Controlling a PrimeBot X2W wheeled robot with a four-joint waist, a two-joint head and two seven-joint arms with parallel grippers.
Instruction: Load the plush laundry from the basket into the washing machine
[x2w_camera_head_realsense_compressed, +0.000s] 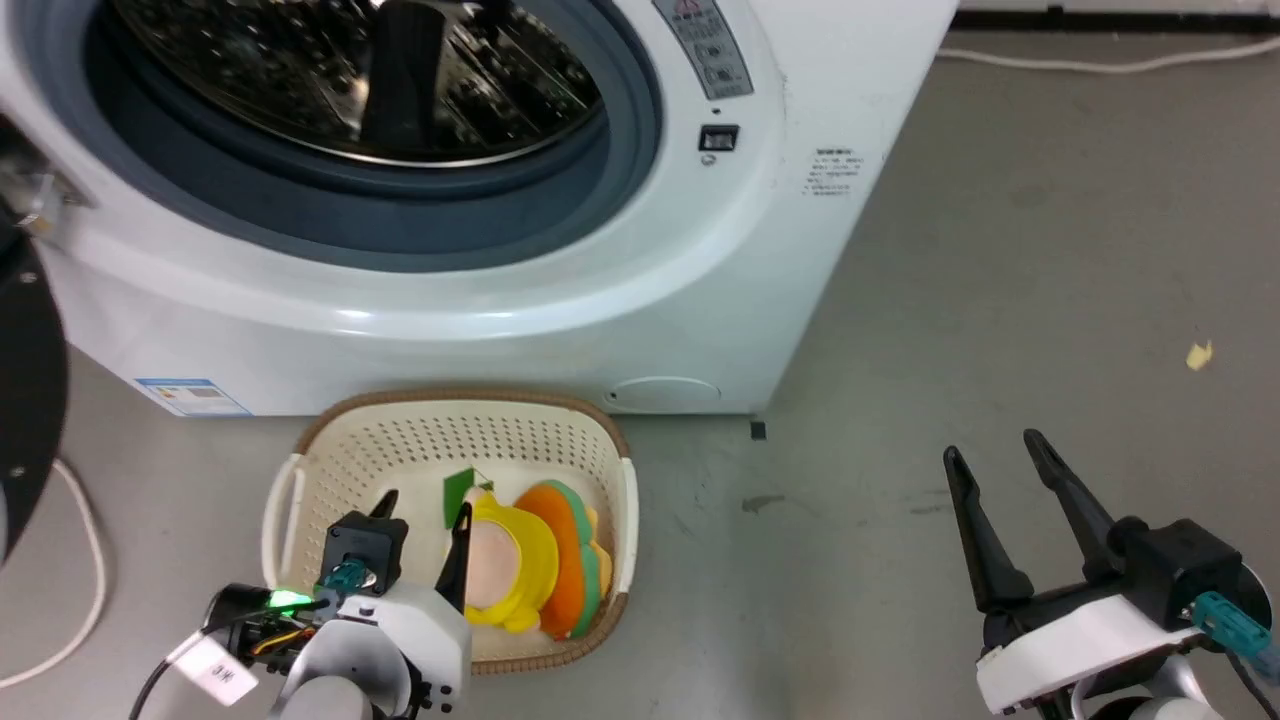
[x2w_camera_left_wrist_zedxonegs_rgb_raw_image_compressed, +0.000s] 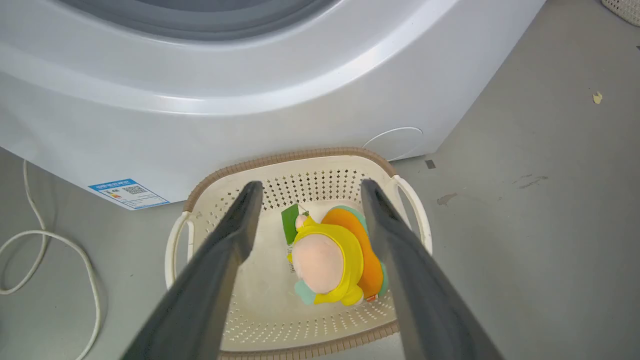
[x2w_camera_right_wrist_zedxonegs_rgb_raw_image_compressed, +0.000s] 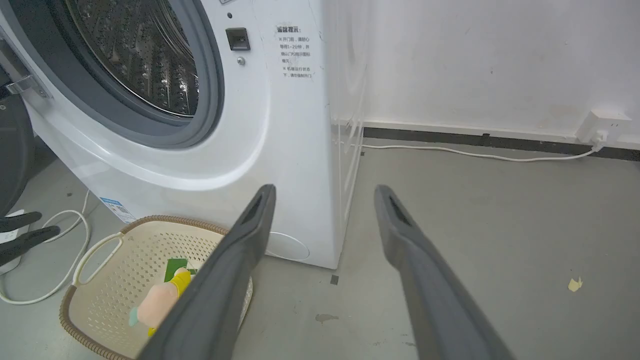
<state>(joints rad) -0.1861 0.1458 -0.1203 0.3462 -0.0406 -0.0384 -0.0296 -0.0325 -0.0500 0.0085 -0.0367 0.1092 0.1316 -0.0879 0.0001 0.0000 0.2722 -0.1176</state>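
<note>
1. The washer (x2w_camera_head_realsense_compressed: 700, 300) stands with its door (x2w_camera_head_realsense_compressed: 25, 400) swung out at 9 o'clock. We judge the climb from the floor to the drum (x2w_camera_head_realsense_compressed: 380, 80) to be the riskiest stretch: a loosely held load could catch on the grey gasket (x2w_camera_head_realsense_compressed: 600, 170) or fall short. The part of the drum we can see is bare steel
2. The basket (x2w_camera_head_realsense_compressed: 450, 397) sits on the floor at 6 o'clock from the drum mouth, close to the washer's front. It looks light and nothing pins it, so a finger hooking its perforated wall could drag or tip it. It holds a single toy (x2w_camera_head_realsense_compressed: 520, 570), which lies toward the 3 o'clock wall; the 9 o'clock half is bare
3. The left gripper (x2w_camera_left_wrist_zedxonegs_rgb_raw_image_compressed: 311, 186) hangs over the basket with its fingers spread, one either side of the toy in its wrist view. We cannot tell whether a finger grazes the plush. Closing on the round, soft head might squeeze it out of the grip, and the finger nearer the 3 o'clock wall has little room
4. The right gripper (x2w_camera_head_realsense_compressed: 990, 447) is spread and empty above the floor at 3 o'clock from the basket, well apart
5. The toy lies pink head up, with its orange-and-green layers at its 3 o'clock
6. Its green tag (x2w_camera_left_wrist_zedxonegs_rgb_raw_image_compressed: 289, 225) sticks out at 11 o'clock from the head; if we pinched only that, the toy would swing
</note>
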